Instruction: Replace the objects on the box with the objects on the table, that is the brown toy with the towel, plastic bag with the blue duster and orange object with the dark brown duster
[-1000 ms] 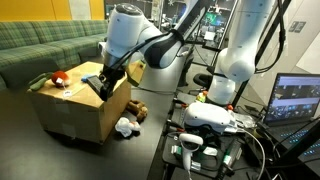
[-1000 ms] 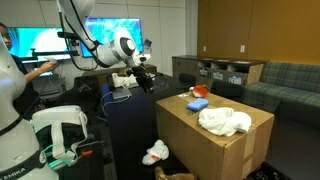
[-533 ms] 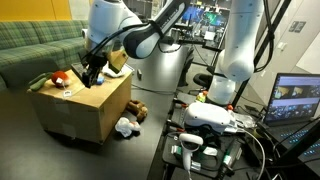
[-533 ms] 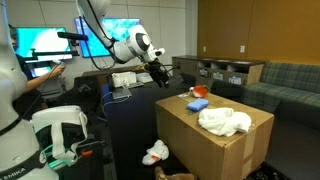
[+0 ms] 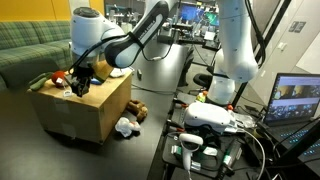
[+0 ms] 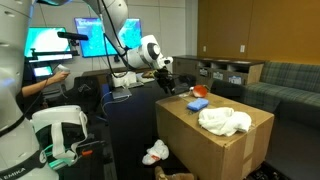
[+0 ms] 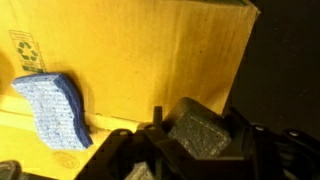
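My gripper (image 5: 80,86) is over the cardboard box (image 5: 90,118), shut on the dark brown duster (image 7: 205,135), a dark block that fills the jaws in the wrist view. The blue duster (image 7: 50,105) lies on the box top to the left of it and also shows in an exterior view (image 6: 198,103). The orange object (image 5: 58,77) sits on the box beyond the gripper. The white towel (image 6: 225,122) lies crumpled on the box top. The plastic bag (image 5: 125,127) and the brown toy (image 5: 140,110) lie on the dark table beside the box.
A green sofa (image 5: 35,45) stands behind the box. The lower part of my white arm (image 5: 235,50) and a black equipment table (image 5: 215,140) with a laptop (image 5: 295,100) are at the right. Monitors (image 6: 60,45) and a person (image 6: 35,85) are behind my arm.
My arm has swung further across the box top, carrying the dark brown duster from the box's near edge toward the orange object. Nothing else on the box moved.
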